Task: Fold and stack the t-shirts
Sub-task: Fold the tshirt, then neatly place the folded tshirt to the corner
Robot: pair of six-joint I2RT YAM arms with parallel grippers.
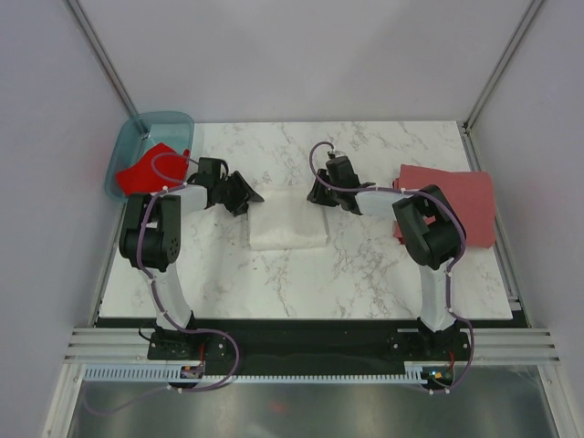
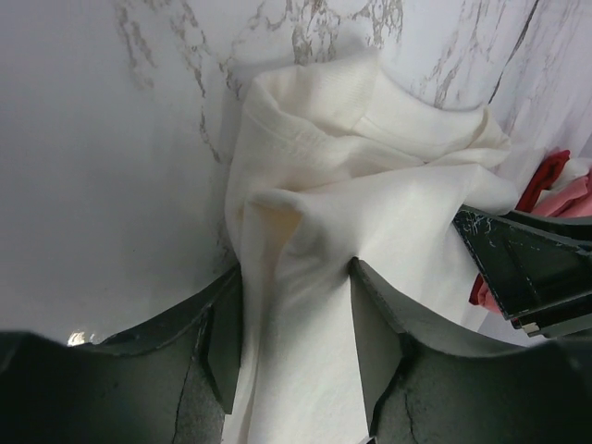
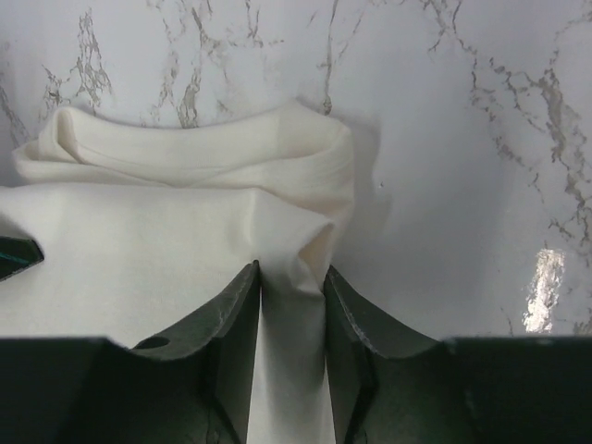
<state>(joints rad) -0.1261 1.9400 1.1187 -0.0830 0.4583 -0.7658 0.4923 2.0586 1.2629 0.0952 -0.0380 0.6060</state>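
A white t-shirt point(image 1: 287, 222) lies folded into a small rectangle at the middle of the marble table point(image 1: 274, 283). My left gripper point(image 1: 246, 196) is at its left edge, and in the left wrist view the white cloth point(image 2: 370, 166) bunches up between the closing jaws of that gripper point(image 2: 296, 277). My right gripper point(image 1: 319, 193) is at the shirt's right edge. In the right wrist view a fold of the cloth point(image 3: 185, 240) is pinched between the jaws of that gripper point(image 3: 291, 277). A dull brick-red t-shirt point(image 1: 452, 205) lies flat at the right. A bright red t-shirt point(image 1: 151, 169) hangs out of the tub.
A translucent teal tub point(image 1: 137, 137) stands at the table's back left corner. Grey walls with metal posts close in the back and both sides. The right arm's finger point(image 2: 527, 268) shows at the right in the left wrist view.
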